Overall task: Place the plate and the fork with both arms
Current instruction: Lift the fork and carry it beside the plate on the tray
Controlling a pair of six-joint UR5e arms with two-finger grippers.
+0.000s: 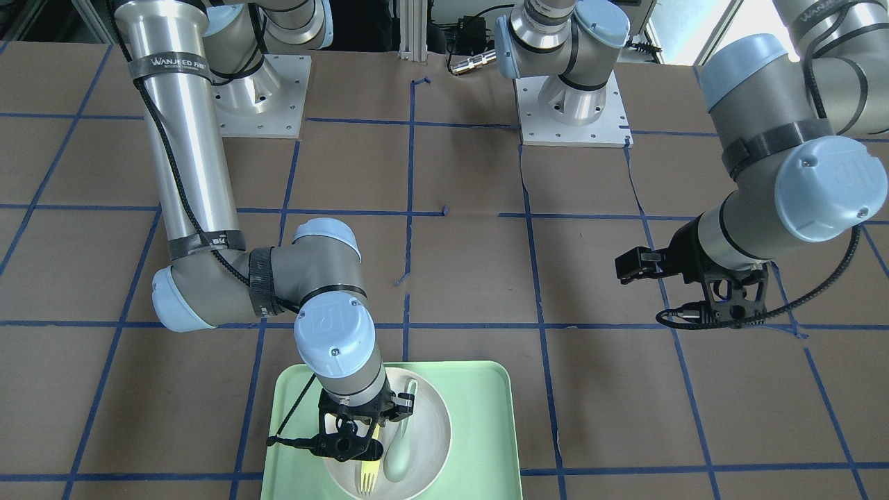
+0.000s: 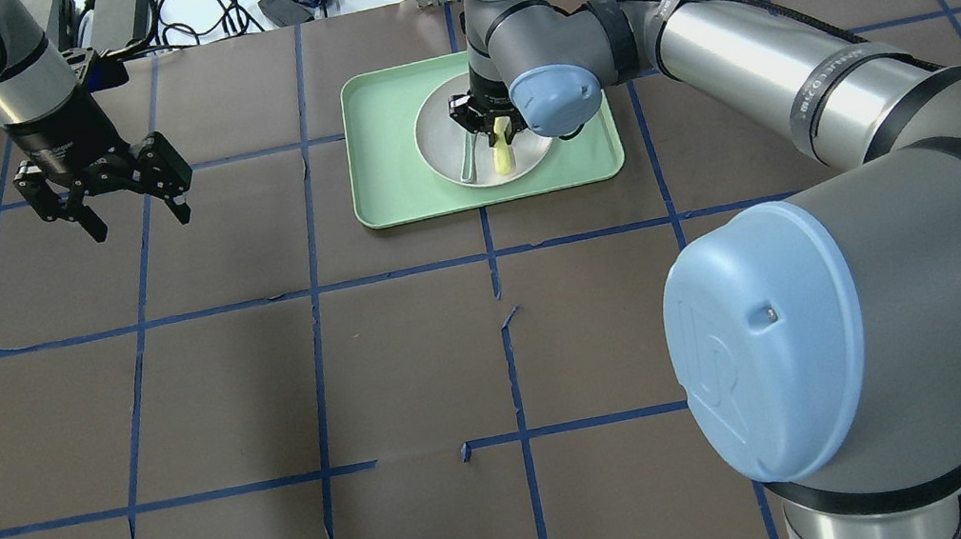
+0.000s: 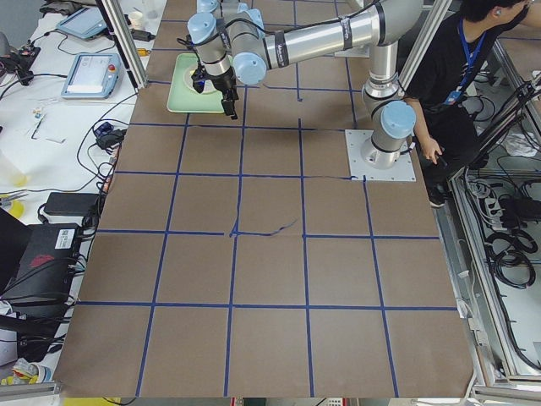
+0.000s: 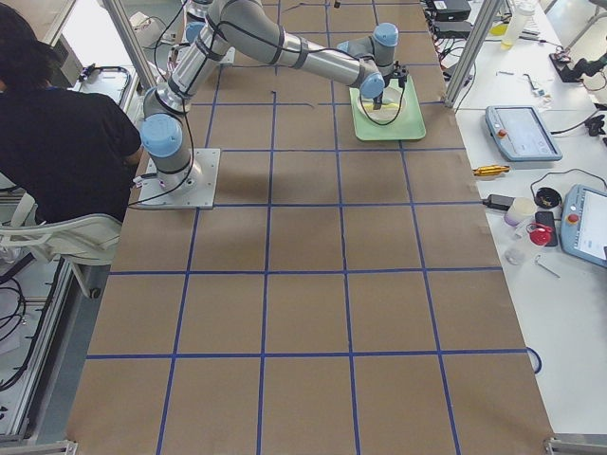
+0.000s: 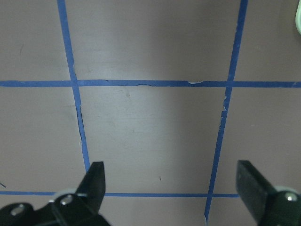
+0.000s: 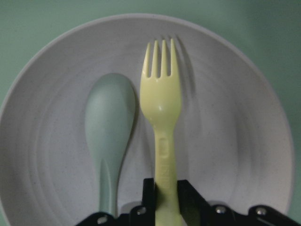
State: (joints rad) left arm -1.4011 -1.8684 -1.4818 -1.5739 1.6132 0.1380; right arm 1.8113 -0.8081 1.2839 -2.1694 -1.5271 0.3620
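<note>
The off-white plate (image 2: 437,127) lies in the mint-green tray (image 2: 387,168) at the table's far middle. The pale yellow fork (image 6: 162,108) lies lengthwise over the plate (image 6: 225,141). My right gripper (image 6: 164,200) is shut on the fork's handle. In the front-facing view the right gripper (image 1: 354,437) is over the plate (image 1: 427,437), and the fork's tines (image 1: 367,478) point to the view's bottom. My left gripper (image 2: 139,224) is open and empty over bare table, well to the left of the tray. It also shows in the left wrist view (image 5: 174,188).
A pale grey-green spoon (image 6: 108,122) lies in the plate beside the fork, also seen in the front-facing view (image 1: 399,451). Brown paper with blue tape lines (image 5: 150,84) covers the table. Cables and small items (image 2: 274,3) lie past the far edge. An operator (image 4: 57,123) sits by the arm bases.
</note>
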